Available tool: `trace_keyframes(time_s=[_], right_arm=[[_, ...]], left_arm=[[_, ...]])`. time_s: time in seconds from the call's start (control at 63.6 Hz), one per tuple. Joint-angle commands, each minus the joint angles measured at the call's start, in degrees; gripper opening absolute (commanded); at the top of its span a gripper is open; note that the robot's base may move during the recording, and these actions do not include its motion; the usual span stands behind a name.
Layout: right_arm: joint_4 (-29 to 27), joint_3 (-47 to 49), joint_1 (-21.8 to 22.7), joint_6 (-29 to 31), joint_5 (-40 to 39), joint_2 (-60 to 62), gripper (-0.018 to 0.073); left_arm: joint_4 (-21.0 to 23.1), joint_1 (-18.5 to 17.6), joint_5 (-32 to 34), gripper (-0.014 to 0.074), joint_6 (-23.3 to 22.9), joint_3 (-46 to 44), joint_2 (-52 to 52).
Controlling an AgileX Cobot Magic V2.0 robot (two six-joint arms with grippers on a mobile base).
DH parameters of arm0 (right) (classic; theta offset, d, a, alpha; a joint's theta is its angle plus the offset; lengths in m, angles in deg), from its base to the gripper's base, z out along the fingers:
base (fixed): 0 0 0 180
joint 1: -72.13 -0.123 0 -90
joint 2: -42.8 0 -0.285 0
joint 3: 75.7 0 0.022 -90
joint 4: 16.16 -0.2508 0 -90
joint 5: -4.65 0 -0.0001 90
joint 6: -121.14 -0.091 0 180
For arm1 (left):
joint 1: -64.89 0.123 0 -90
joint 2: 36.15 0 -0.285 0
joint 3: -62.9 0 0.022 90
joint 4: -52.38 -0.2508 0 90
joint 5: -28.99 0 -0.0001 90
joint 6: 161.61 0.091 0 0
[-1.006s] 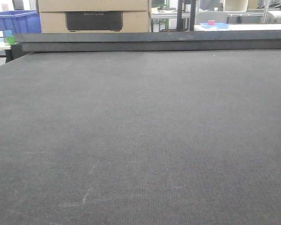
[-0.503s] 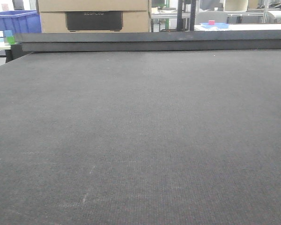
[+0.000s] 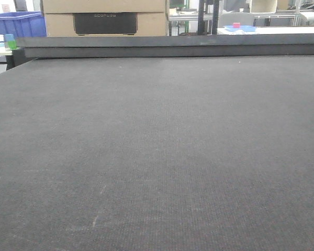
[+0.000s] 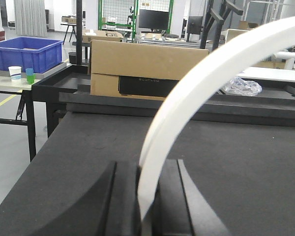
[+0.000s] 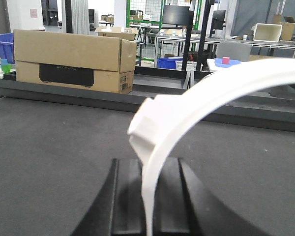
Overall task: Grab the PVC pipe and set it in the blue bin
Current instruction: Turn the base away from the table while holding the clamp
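The left tool point(image 4: 148, 196) clamps a smooth, white, curved PVC pipe point(image 4: 191, 86) between black jaws above the dark, woven-textured worktop point(image 3: 157, 157). The right tool point(image 5: 147, 196) is closed on a second pipe point(image 5: 226, 88), arched and stepped. One blue bin point(image 4: 24, 51) stands beyond.

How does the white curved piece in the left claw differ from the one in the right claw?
The left pipe is a smooth band; the right pipe carries a blocky step near its low end. The left pipe climbs steeply to the top corner; the right pipe arches flatter. Both are white, pinched between dark jaws.
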State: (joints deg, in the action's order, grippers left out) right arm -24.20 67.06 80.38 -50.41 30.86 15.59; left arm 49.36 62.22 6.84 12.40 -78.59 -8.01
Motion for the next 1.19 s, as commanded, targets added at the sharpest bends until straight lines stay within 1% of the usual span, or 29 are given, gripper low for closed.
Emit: trace_keyframes(time_s=[0.0, 1.179], right_arm=[[0.2, 0.0, -0.2, 0.2, -1.8, 0.3, -0.0154], [0.2, 0.0, -0.2, 0.2, -1.8, 0.3, -0.0154]], left_arm=[[-0.3, -0.3, 1.8, -0.0111, -0.3, 0.0, -0.3], [-0.3, -0.3, 1.8, -0.0111, -0.3, 0.0, -0.4]])
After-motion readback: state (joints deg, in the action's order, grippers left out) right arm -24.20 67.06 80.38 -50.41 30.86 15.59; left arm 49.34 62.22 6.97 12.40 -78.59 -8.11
